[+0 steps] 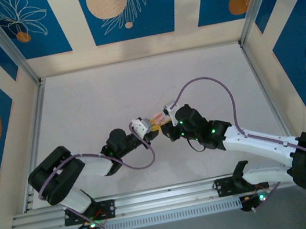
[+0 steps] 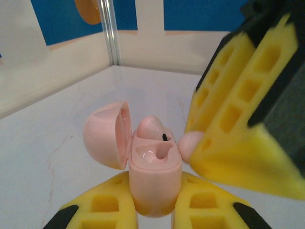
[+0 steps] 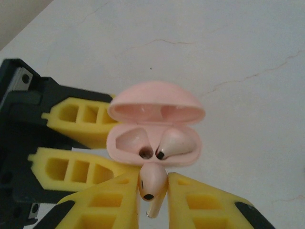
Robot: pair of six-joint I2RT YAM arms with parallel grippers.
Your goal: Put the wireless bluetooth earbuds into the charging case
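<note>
bent inward from lower left and lower right, meeting mid-frame. clamped in left gripper (image 1: 144, 129): open pink case (image 3: 157, 98). pinched in right gripper (image 3: 152, 200): one earbud (image 3: 152, 179), at case's rim. seated inside: other earbud (image 3: 176, 143).

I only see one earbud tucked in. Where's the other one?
Right wrist view, bottom centre: the other earbud is pinched in the right gripper, just outside the rim of the open charging case.

Bright even light; close wrist views blurred
</note>
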